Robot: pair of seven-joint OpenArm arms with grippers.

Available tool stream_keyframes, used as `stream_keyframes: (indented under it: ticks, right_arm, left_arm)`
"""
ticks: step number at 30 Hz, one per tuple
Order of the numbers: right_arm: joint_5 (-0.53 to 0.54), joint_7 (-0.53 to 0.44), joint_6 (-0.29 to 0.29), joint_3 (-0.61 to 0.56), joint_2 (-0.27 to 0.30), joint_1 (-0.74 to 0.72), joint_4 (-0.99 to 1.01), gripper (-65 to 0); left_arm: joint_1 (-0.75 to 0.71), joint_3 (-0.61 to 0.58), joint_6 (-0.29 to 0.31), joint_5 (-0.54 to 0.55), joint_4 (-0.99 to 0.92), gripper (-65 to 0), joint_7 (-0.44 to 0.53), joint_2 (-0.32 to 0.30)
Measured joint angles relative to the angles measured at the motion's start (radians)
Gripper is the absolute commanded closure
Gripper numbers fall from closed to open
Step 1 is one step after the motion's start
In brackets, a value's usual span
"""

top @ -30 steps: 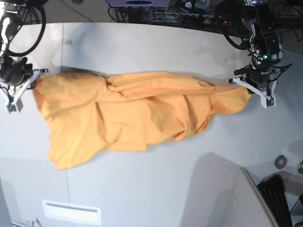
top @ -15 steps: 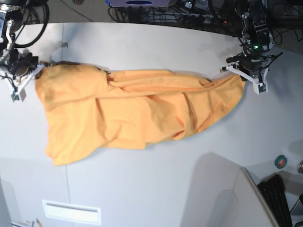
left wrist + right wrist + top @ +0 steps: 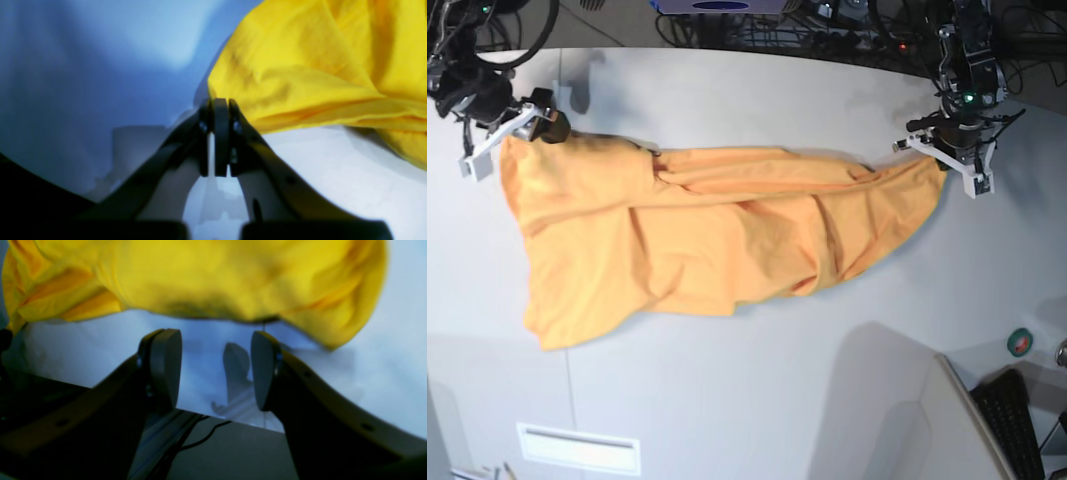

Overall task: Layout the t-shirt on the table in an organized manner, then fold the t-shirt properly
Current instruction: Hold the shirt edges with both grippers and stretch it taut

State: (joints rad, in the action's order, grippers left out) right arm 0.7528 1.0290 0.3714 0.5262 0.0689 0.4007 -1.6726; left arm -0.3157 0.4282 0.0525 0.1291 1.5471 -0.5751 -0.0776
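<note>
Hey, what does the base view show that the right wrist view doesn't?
Only the base view shows the whole t-shirt stretched across the table, and the left tool at its other end. Only the right wrist view shows the right tool with its pads apart and nothing between them. Both show the orange-yellow fabric lying on the pale tabletop.

Rumpled orange t-shirt (image 3: 707,235) lies stretched across table (image 3: 757,400).

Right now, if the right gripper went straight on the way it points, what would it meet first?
Most likely the t-shirt: the open right gripper faces its edge across bare table, though depth is unclear.
</note>
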Motion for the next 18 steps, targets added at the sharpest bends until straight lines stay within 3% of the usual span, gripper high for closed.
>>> stream_keyframes:
  ticks: [9, 18]
  right_arm:
    - [-0.001, -0.006, -0.004, 0.002, -0.001, -0.089, 0.251, -31.4]
    - [0.003, -0.011, -0.004, 0.001, 0.0, -0.158, 0.27, -31.4]
  left_arm:
    - [0.0, 0.0, 0.002, 0.0, 0.0, 0.0, 0.0, -0.001]
    - [0.0, 0.0, 0.003, 0.0, 0.0, 0.0, 0.0, 0.0]
